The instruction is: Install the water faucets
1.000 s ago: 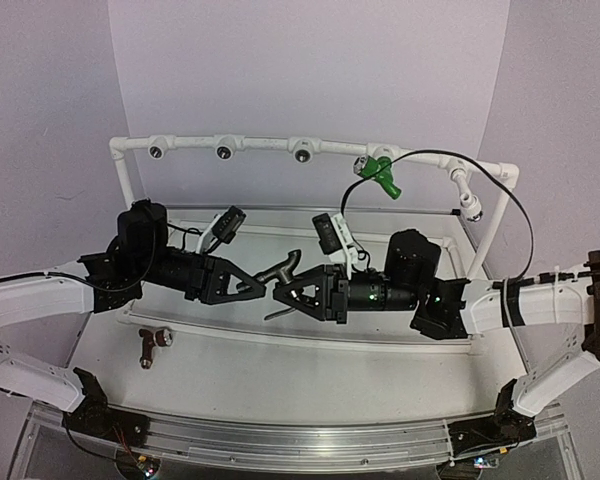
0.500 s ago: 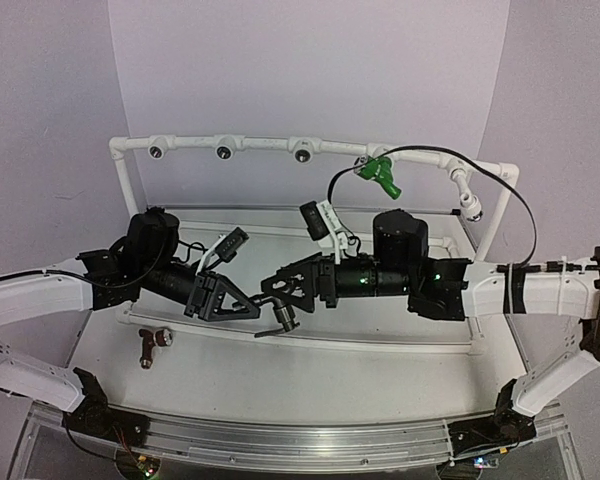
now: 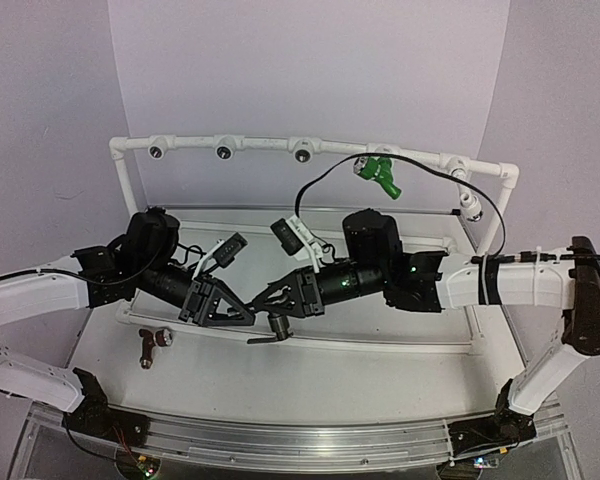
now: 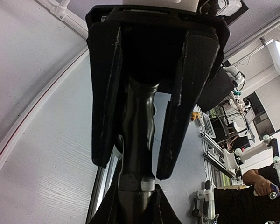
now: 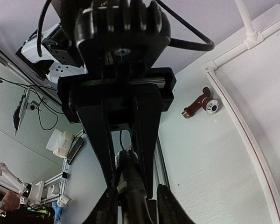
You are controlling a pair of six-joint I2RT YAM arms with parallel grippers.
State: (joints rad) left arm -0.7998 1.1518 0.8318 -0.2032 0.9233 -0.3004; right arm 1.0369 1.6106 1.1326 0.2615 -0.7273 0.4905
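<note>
— Black faucet (image 4: 139,122), whereabouts?

— Caught between the two tools, fingertip to fingertip, over the table (image 3: 310,375). Inside the right gripper (image 5: 129,186), jaws still closing around the body, ribbed end tucked up between its fingers. Runs on into the left gripper (image 4: 133,168), lying along the channel between the fingers.

— Clamped there?

— Seemingly so. Closed onto the body, with a sliver of light down one side. Contact on the other side too dark to judge.

— Anything hidden?

— Plenty. Black on black throughout, so edges hard to trace. Only a pale band showing just past the left fingertips. From overhead, lever just a thin bar poking out below both tools. Hovering well above the table.

— And farther out?

— Reddish-brown faucet (image 5: 199,106) lying on its side on the table, well apart, back beside the left gripper's arm. Green faucet (image 3: 380,172) up on the white pipe frame (image 3: 260,146), far behind the right gripper's wrist, angled downward. Its joint with the pipe too small to make out. Three tee sockets (image 3: 223,151) along the same bar, beyond both tools.
</note>
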